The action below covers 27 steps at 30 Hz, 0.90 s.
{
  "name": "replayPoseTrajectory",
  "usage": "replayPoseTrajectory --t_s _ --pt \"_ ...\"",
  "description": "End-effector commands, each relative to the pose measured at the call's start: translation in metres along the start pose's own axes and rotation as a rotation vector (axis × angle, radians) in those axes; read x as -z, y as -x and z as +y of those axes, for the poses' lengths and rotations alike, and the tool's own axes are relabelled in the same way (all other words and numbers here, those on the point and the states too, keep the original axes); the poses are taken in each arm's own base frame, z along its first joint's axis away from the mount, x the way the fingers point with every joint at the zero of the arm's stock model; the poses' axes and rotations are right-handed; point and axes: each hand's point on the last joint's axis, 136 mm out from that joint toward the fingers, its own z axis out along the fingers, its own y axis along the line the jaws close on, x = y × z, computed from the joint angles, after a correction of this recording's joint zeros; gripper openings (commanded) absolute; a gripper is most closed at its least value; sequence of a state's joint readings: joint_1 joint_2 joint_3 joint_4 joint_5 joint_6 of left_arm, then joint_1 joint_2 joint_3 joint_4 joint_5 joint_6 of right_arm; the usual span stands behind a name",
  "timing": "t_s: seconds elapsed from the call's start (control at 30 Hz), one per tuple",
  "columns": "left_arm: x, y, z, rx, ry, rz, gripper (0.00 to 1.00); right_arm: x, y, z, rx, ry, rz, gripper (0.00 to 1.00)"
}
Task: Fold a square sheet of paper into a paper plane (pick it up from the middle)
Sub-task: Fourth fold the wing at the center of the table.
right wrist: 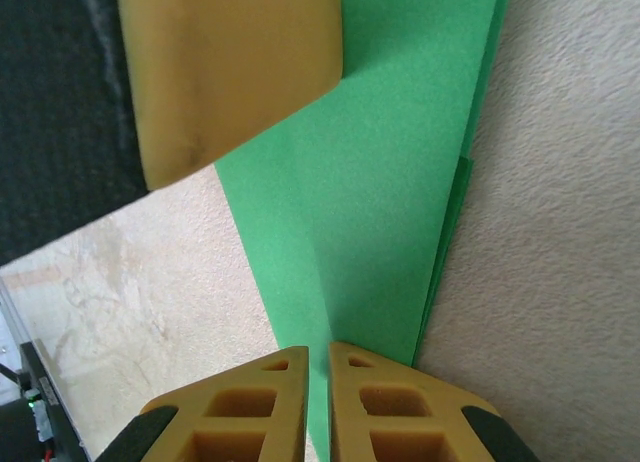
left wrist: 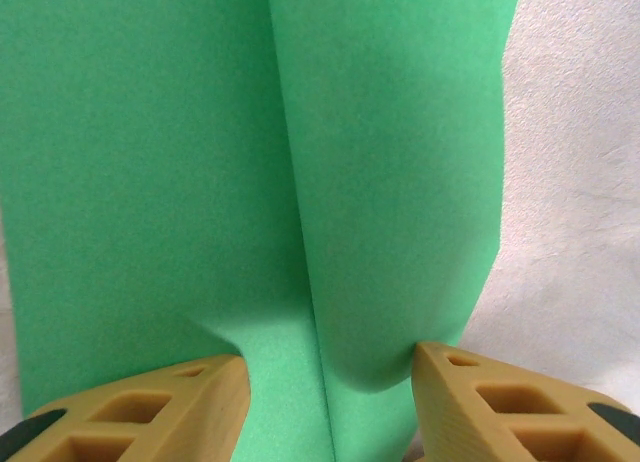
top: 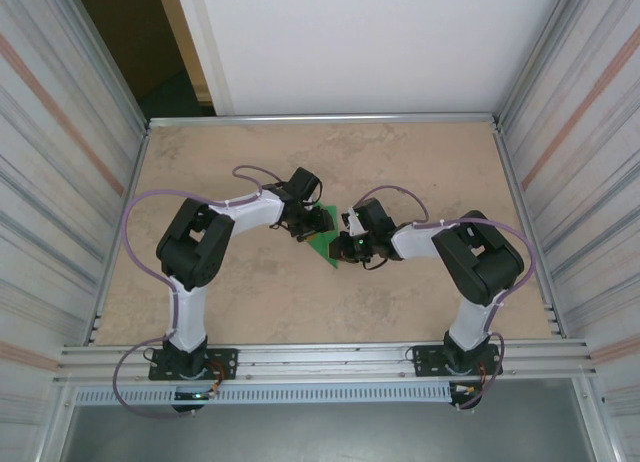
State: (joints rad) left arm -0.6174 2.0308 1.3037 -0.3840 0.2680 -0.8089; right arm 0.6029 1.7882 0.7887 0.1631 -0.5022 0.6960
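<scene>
Top external view: paper [top: 323, 244], partly folded, lies at the middle of the table [top: 420, 172], between the left gripper [top: 303, 225] and the right gripper [top: 346, 247]. Left wrist view: the jaws stand half apart astride a lengthwise crease, and both fingertips [left wrist: 190, 392] touch green paper at the lower edge of the frame. Right wrist view: the jaws are nearly closed and pinch the paper's narrow end at bottom centre; a left finger [right wrist: 230, 72] rests on the paper at upper left.
</scene>
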Motion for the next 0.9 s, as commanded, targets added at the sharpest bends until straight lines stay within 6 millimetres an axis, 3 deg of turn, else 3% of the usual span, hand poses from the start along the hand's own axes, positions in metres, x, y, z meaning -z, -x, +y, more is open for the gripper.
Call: replayPoseTrajectory --t_s 0.0,0.2,0.3,0.4,0.53,0.6,0.7,0.87 --pt "-0.044 -0.082 0.128 0.109 0.424 0.264 0.51 -0.007 -0.004 -0.005 0.013 -0.027 0.028 0.13" --pt "-0.042 -0.080 0.125 0.110 0.412 0.259 0.50 -0.007 -0.007 -0.011 0.012 -0.067 0.045 0.12" --pt "-0.032 -0.069 0.110 0.107 0.356 0.232 0.50 -0.006 -0.014 -0.018 0.013 -0.117 0.070 0.12" --pt "-0.003 -0.035 0.069 0.068 0.199 0.137 0.51 -0.005 -0.021 -0.026 0.019 -0.155 0.099 0.12" --pt "0.056 0.014 -0.002 -0.012 -0.097 -0.005 0.56 -0.001 -0.033 -0.032 0.045 -0.186 0.160 0.12" --pt "0.081 0.028 -0.022 -0.048 -0.191 -0.063 0.56 0.004 -0.040 -0.033 0.068 -0.195 0.197 0.11" --pt "0.098 0.033 -0.031 -0.074 -0.247 -0.115 0.55 0.011 -0.047 -0.032 0.095 -0.191 0.240 0.11" --pt "0.094 0.016 -0.048 -0.147 -0.408 -0.134 0.41 0.015 -0.048 -0.030 0.085 -0.154 0.264 0.11"
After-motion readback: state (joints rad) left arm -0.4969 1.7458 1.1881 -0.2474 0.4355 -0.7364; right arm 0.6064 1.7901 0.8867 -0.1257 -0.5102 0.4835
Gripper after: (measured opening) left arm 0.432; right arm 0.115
